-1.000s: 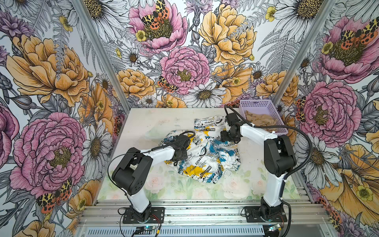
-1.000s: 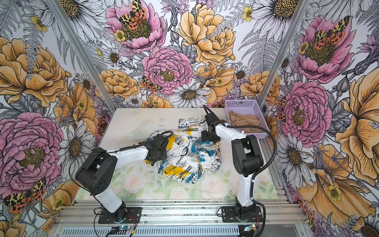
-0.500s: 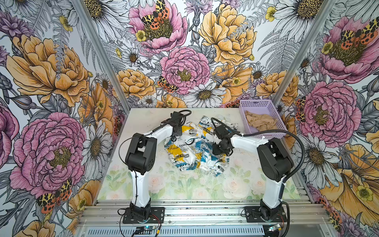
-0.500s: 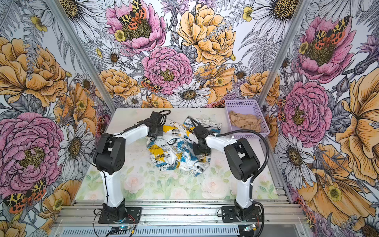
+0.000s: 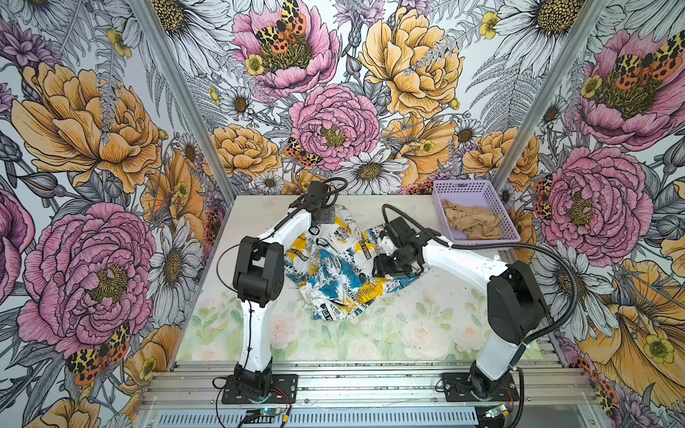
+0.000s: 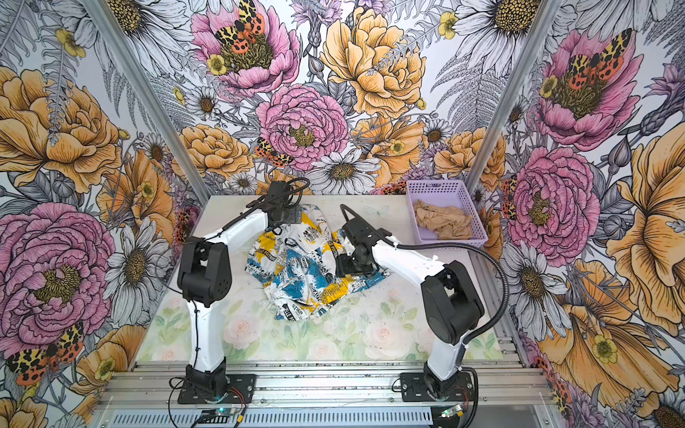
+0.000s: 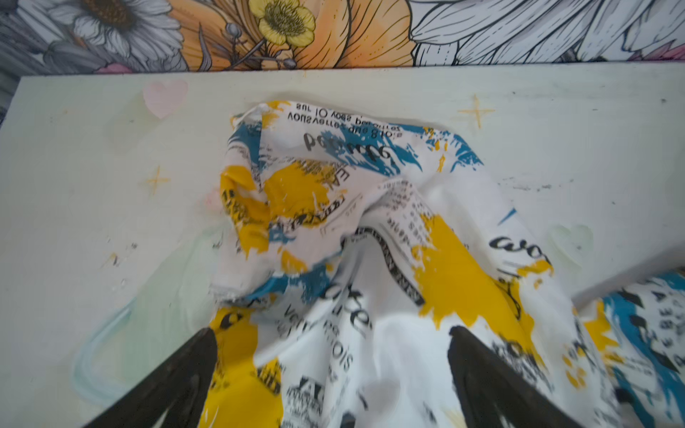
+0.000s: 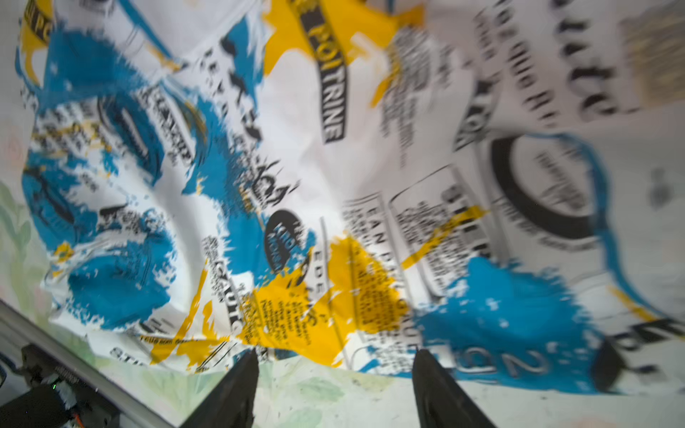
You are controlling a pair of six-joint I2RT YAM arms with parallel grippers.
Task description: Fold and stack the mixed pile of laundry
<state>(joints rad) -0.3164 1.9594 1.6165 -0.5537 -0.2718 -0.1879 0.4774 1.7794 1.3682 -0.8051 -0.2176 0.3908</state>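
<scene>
Logged shifts against the frame from a second back: left gripper (image 5: pixel 325 216) gone from the near-left hem of the printed garment (image 5: pixel 335 272) to its far edge and unclamped on the way; right gripper (image 5: pixel 385 264) drawn off the far edge beside the lavender basket (image 5: pixel 463 184) to the right-hand hem; cloth pulled into a tighter heap. Checked the left wrist view: found the left fingers (image 7: pixel 174 381) spread wide, with white, yellow and blue lettered cloth lying slack between them and mounding up just beyond the tips; nothing pinched. Confirmed in both top views the garment crumpled on the table (image 5: pixel 370 333), reaching from under the left fingertips across to the right fingertips. Checked the right wrist view, somewhat blurred: found the right fingers (image 8: pixel 233 392) partly apart, bare table showing between them, the garment's hem right at the tips and spreading away beyond them; no hold seen. Noted the tan garment (image 5: pixel 470 222) bunched inside the basket, well apart from both sets of fingers, nearer the right ones.
</scene>
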